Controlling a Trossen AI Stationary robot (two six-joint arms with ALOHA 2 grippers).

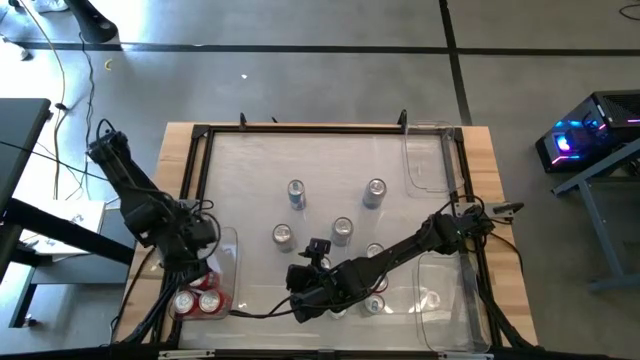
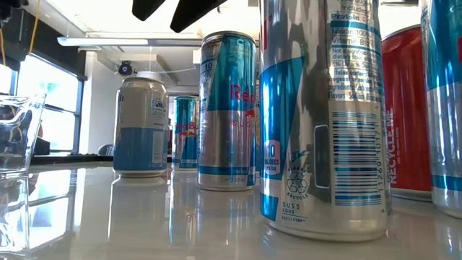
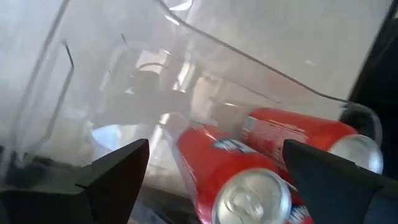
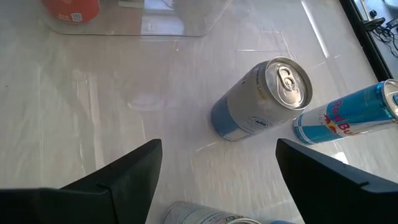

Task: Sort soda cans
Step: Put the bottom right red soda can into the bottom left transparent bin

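Two red soda cans (image 3: pixel 236 180) (image 1: pixel 197 301) stand side by side, silver tops up, inside a clear bin (image 1: pixel 228 262) at the table's near left. My left gripper (image 3: pixel 216 149) (image 1: pixel 197 268) hangs open just above them, touching nothing. Several silver and silver-blue soda cans (image 1: pixel 296 192) (image 1: pixel 342 230) stand upright on the table's middle. My right gripper (image 4: pixel 219 149) (image 1: pixel 298 290) hovers open over the near middle, clear of a pale silver-blue can (image 4: pixel 261 99) and a blue can (image 4: pixel 348 115) ahead of it. A third can's top (image 4: pixel 205 214) shows just below its fingers.
A black frame (image 1: pixel 200 140) edges the white table top. Clear bins stand at the far right (image 1: pixel 430 160) and the near right (image 1: pixel 445 300). In the low view, cans crowd the near right (image 2: pixel 325 115), one of them red (image 2: pixel 408 115). Bare table lies at the far left.
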